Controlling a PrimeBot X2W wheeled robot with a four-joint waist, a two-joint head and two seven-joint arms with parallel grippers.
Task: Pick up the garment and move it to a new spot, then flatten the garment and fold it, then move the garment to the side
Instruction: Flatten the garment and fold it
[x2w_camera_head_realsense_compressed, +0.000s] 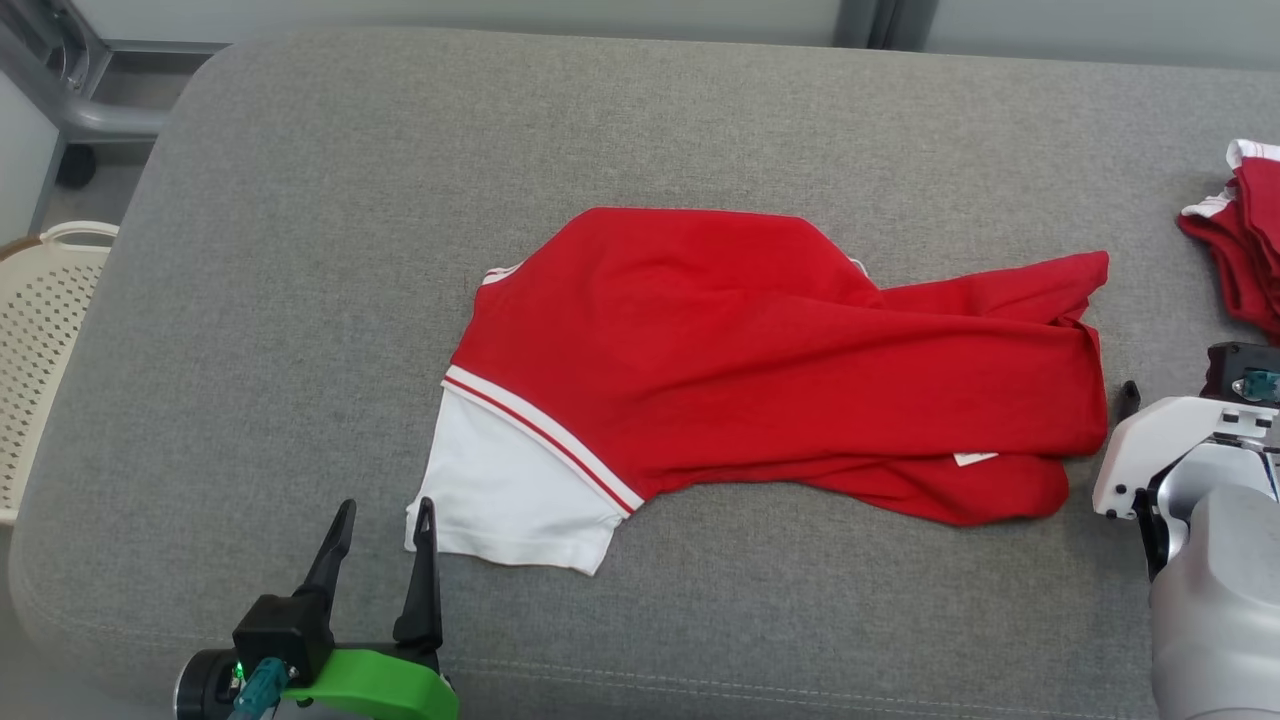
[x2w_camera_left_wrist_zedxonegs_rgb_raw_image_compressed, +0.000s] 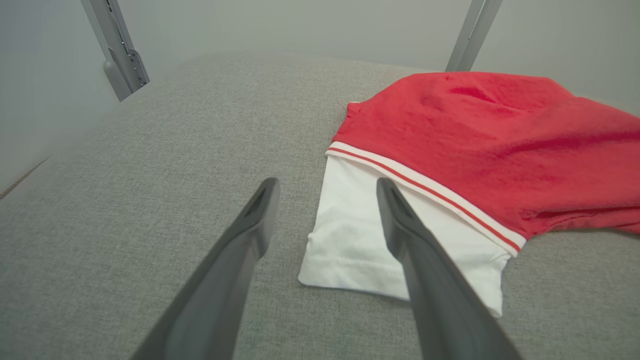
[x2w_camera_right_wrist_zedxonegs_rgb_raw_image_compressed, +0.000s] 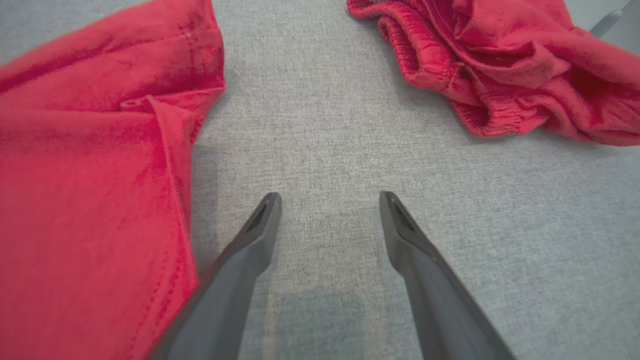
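Observation:
The garment (x2w_camera_head_realsense_compressed: 760, 350) is a red shirt with a white sleeve (x2w_camera_head_realsense_compressed: 500, 490), lying crumpled in the middle of the grey cushioned surface (x2w_camera_head_realsense_compressed: 300, 250). My left gripper (x2w_camera_head_realsense_compressed: 385, 510) stands open at the front left. In the left wrist view its right finger (x2w_camera_left_wrist_zedxonegs_rgb_raw_image_compressed: 425, 260) is over the white sleeve (x2w_camera_left_wrist_zedxonegs_rgb_raw_image_compressed: 350, 235), and the other is over bare cushion. My right gripper (x2w_camera_right_wrist_zedxonegs_rgb_raw_image_compressed: 327, 200) is open over bare cushion just right of the garment's red edge (x2w_camera_right_wrist_zedxonegs_rgb_raw_image_compressed: 75, 150), holding nothing. The right arm's white wrist (x2w_camera_head_realsense_compressed: 1160, 450) sits at the right edge of the head view.
A second bundle of red cloth (x2w_camera_head_realsense_compressed: 1245, 250) lies at the far right, also ahead of my right gripper as red cloth (x2w_camera_right_wrist_zedxonegs_rgb_raw_image_compressed: 500, 65). A cream perforated basket (x2w_camera_head_realsense_compressed: 40, 330) stands off the left edge, and a grey metal frame (x2w_camera_head_realsense_compressed: 60, 80) is behind it.

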